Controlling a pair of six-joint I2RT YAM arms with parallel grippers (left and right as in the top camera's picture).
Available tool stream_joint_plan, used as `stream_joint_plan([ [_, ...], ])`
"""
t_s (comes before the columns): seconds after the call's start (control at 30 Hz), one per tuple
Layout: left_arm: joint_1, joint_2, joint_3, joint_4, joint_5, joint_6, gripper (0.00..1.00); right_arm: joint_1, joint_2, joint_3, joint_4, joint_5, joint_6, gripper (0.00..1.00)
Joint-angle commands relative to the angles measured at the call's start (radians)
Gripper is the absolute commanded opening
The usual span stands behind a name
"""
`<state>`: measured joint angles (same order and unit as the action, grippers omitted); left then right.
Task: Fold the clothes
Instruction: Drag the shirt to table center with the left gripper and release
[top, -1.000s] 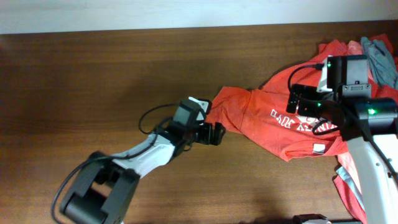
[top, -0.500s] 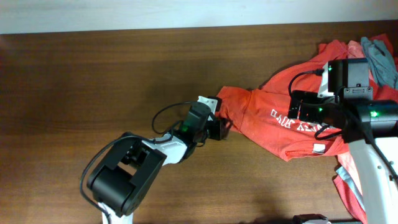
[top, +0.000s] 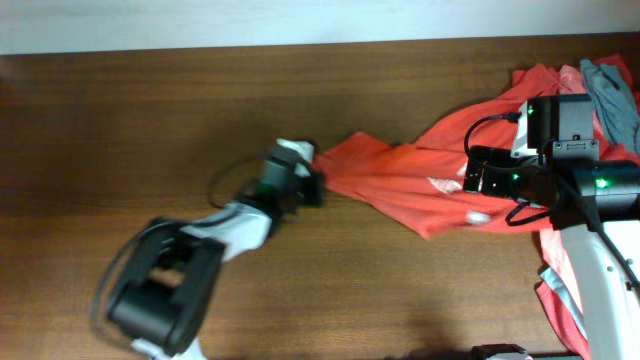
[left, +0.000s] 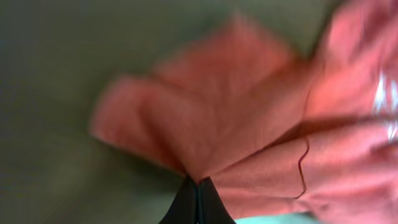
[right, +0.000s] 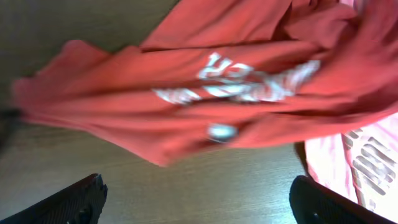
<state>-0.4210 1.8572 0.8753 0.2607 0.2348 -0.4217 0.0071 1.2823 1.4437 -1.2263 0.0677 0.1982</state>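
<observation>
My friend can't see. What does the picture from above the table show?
The left gripper pinches the edge of an orange shirt stretched out on a brown table. The right gripper hangs open above the shirt, near its white print, and more clothes lie heaped at the right edge.

Counter (top: 150, 110): dark brown wood grain, glossy, bare from 7 through 12 o'clock.
Orange-red T-shirt (top: 400, 178): lying crumpled on the wood, stretched from centre toward 3 o'clock, white chest print partly creased under.
Salmon-pink shirt (right: 367, 155): at 4 o'clock, touching the T-shirt's edge, printed lettering showing.
Grey garment (top: 615, 95): at 2 o'clock, bunched at the counter's far corner, beside more orange-red fabric.
</observation>
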Motion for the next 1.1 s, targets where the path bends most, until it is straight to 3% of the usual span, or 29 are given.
stream_joint_plan([
  [0.0,0.204,-0.190,0.026,-0.013,-0.145,0.174,0.00,-0.008,-0.014,0.018,-0.002,0.024,-0.008,0.99],
  [0.17,0.470,-0.222,0.158,-0.147,-0.111,0.192,0.04,-0.008,-0.014,0.018,-0.006,0.024,-0.008,0.99],
  [0.23,0.546,-0.217,0.214,-0.257,-0.024,0.192,0.64,-0.008,-0.014,0.018,-0.008,0.024,-0.008,0.99],
  [0.27,0.570,-0.217,0.232,-0.314,0.018,0.192,0.99,-0.008,-0.014,0.018,-0.008,0.024,-0.008,0.99],
  [0.43,0.584,-0.217,0.249,-0.584,0.128,0.192,0.99,-0.008,-0.014,0.018,-0.008,0.024,-0.008,0.99],
  [0.53,0.531,-0.217,0.248,-0.765,0.129,0.192,0.99,-0.008,-0.014,0.018,-0.008,0.024,-0.012,0.99],
  [0.67,0.433,-0.216,0.230,-0.884,0.116,0.180,0.99,-0.008,-0.014,0.018,-0.008,0.024,-0.011,0.99],
  [0.8,0.338,-0.215,0.196,-0.880,0.117,0.092,0.99,-0.008,-0.014,0.018,-0.008,0.024,-0.012,0.99],
  [1.07,0.122,-0.130,0.185,-0.729,0.106,0.056,0.99,-0.008,-0.007,0.018,-0.009,0.023,-0.026,0.99],
])
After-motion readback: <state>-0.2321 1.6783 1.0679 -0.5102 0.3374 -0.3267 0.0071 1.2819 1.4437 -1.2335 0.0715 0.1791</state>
